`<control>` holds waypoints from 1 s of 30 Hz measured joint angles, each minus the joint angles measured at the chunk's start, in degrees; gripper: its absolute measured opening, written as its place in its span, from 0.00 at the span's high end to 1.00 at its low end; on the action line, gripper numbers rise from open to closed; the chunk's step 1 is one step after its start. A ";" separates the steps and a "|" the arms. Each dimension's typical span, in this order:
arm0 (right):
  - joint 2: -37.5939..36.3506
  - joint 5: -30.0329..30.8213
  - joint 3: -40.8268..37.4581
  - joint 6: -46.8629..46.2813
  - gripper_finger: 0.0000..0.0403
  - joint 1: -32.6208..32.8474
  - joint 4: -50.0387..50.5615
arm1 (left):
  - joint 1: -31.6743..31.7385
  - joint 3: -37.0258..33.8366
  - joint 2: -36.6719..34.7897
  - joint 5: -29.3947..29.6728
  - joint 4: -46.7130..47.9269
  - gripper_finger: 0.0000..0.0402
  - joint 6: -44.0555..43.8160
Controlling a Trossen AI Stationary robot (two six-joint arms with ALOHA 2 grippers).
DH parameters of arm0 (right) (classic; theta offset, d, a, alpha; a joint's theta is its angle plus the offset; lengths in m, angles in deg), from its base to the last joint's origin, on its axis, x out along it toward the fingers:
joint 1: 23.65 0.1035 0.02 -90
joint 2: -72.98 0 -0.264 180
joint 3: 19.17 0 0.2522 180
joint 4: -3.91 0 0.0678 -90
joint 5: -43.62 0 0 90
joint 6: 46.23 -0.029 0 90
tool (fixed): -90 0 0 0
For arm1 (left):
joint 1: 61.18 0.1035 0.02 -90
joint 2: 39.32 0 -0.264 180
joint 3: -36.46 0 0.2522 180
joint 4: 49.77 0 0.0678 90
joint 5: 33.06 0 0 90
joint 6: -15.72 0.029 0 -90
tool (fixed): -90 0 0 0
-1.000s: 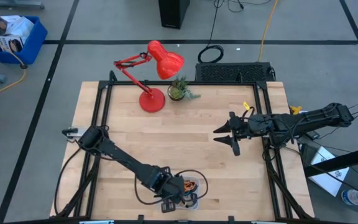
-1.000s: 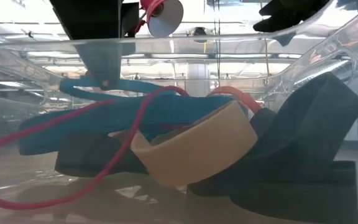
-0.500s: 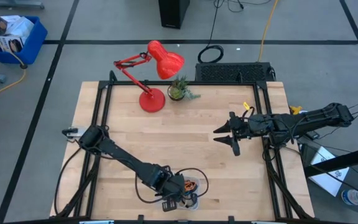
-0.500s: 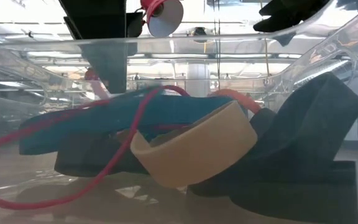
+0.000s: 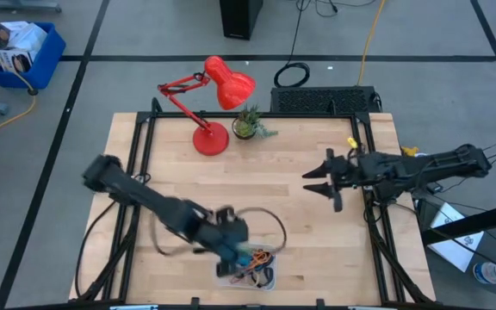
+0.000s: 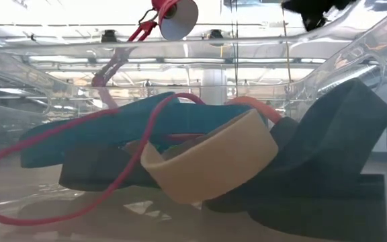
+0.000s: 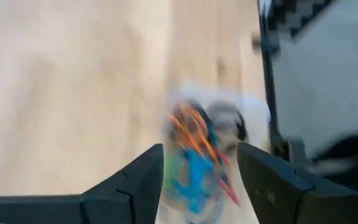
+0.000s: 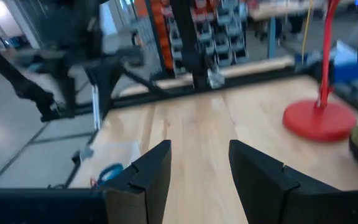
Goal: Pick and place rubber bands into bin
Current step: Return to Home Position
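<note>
The bin [image 5: 271,277] sat at the counter's [image 5: 170,172] near edge, holding the rubber bands [image 5: 250,263] in a tangled heap. Just beyond it hovered the left pincer [image 7: 201,152], wide and empty. Farther off, over the counter's right side, the right pincer [image 5: 319,185] hung wide, gripping nothing

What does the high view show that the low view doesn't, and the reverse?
Only the high view: the whole table, the plant, the left tool open by the bin. Only the low view: single bands up close, a tan band, a blue band, a thin red band. Both: the bin, the red lamp, seemingly the open right tool.
</note>
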 joint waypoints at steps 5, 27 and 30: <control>-8.55 0.08 0.00 2.22 0.61 0.00 2.75 | 1.58 -1.90 -11.88 7.12 -0.11 0.47 8.92; -23.89 7.75 -11.05 1.72 0.61 0.00 5.44 | 13.51 -56.21 -71.18 1.19 -26.90 0.47 15.51; -26.50 7.88 -12.59 1.93 0.61 0.00 4.87 | 14.92 -59.32 -77.01 1.21 -26.82 0.47 15.54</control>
